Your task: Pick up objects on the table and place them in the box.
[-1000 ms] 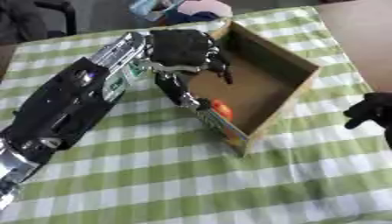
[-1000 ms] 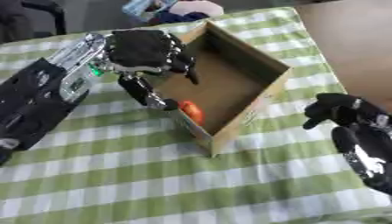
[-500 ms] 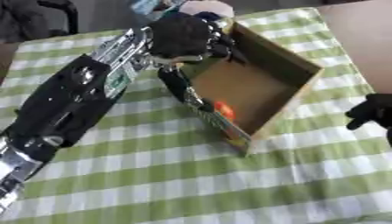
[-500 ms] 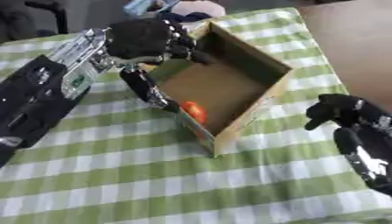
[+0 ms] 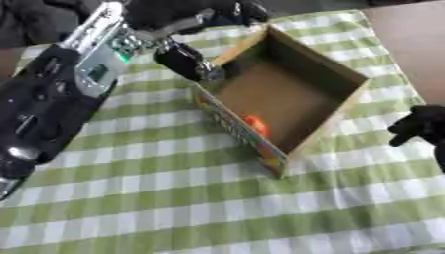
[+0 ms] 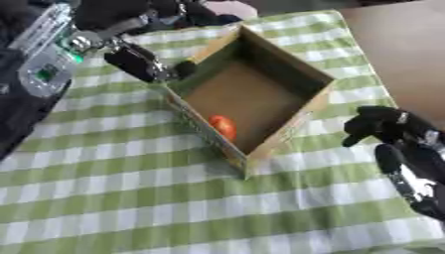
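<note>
Left arm extends across the checked desk (image 5: 174, 198) toward the far corner of the cardboard box (image 6: 304, 84). Left hand (image 5: 187, 59) hangs at the box's far-left corner, its dark thumb pointing down beside the wall; whether its fingers are spread cannot be told. Right hand (image 6: 391, 131) rests beside the box's right wall, fingers curled, holding nothing. An orange object (image 6: 222, 126) lies inside the box, well below the left fingers.

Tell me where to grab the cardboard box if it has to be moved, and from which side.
Grip the cardboard box by its right wall rim, coming from above on the right. The top is open, so fingers can hook over the thin wall; the right hand is beside it, and the left hand crowds the far-left corner.
</note>
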`<state>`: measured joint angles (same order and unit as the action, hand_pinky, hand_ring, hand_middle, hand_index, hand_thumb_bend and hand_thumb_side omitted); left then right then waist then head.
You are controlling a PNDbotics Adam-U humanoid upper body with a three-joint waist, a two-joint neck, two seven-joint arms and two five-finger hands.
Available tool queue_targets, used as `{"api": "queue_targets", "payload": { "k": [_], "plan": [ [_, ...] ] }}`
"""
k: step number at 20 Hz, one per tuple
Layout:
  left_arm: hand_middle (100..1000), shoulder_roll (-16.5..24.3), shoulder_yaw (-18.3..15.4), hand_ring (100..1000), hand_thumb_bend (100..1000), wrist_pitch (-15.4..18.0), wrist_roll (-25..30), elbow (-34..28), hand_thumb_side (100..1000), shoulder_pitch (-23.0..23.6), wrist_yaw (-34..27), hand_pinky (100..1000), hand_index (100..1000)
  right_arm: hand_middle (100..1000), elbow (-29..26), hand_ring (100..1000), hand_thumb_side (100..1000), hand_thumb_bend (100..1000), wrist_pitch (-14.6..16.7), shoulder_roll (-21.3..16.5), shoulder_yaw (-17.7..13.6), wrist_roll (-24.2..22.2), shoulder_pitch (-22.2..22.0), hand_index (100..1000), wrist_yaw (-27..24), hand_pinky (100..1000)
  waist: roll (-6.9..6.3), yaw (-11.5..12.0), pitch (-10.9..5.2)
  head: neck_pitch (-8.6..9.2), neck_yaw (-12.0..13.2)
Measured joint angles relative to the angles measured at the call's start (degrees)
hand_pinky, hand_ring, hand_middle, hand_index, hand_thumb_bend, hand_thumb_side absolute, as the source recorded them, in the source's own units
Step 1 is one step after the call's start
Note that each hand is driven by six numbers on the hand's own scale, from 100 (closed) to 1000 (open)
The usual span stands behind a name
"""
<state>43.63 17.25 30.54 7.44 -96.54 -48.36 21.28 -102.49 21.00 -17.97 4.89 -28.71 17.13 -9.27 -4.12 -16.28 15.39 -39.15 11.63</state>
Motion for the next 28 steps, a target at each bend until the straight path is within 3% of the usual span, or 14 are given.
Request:
{"api": "queue_targets", "payload": {
  "k": [5, 12, 19, 28],
  "plan": [
    [575, 4.67, -7.39, 553, 100, -7.02, 2.49, -13.20, 538, 10.22, -16.02, 621, 867, 696, 0.01, 619, 553, 100, 0.13, 0.00, -0.34, 0.51, -0.03, 871, 0.11, 790, 0.84, 1.78, 0.19, 0.37, -0.49],
    [565, 2.14, -13.73, 550, 100, -12.14, 6.75, -17.05, 640, 19.94, -28.75, 625, 875, 695, 0.01, 619, 554, 100, 0.25, 0.00, -0.67, 0.98, -0.28, 871, 0.36, 790, 1.74, 3.88, 0.82, 0.43, -0.97],
    [569, -3.96, -16.86, 558, 100, -14.74, 10.38, -17.12, 695, 26.44, -32.82, 637, 882, 695, 0.01, 619, 553, 100, 0.35, 0.02, -1.01, 1.35, -0.45, 871, 0.61, 790, 1.84, 4.78, 1.22, 0.43, -1.55],
    [584, -10.79, -17.50, 573, 100, -16.15, 16.37, -17.12, 792, 32.31, -34.48, 653, 901, 695, 0.00, 619, 552, 100, 0.16, 0.53, -1.32, 1.70, -0.48, 871, 0.72, 789, 1.81, 5.31, 1.48, 0.42, -2.01]
  ]
}}
